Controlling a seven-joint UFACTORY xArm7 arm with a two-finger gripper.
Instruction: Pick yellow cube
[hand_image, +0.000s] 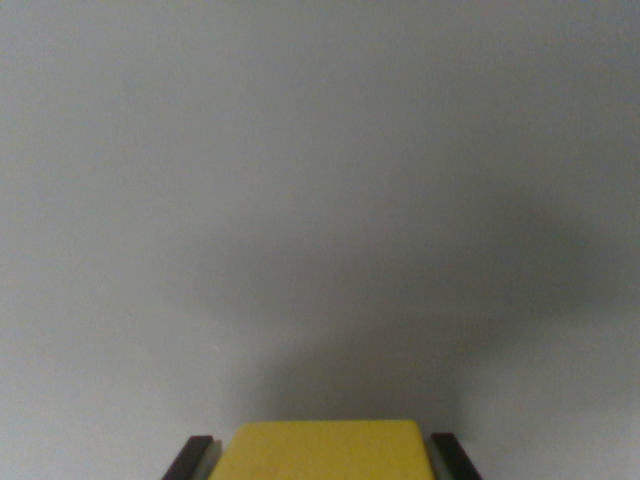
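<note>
The yellow cube (325, 450) shows at the bottom middle of the wrist view, with only its top face and far edge in frame. My gripper (322, 458) has one dark finger (190, 458) against the cube's left side and another against its right. The jaws look pressed onto the cube, so the gripper is shut on it. The lower part of the cube and the fingertips are cut off by the frame's bottom edge.
A plain grey surface (320, 150) fills the rest of the view. A broad soft shadow (400, 300) lies on it ahead of the cube. No other object is visible.
</note>
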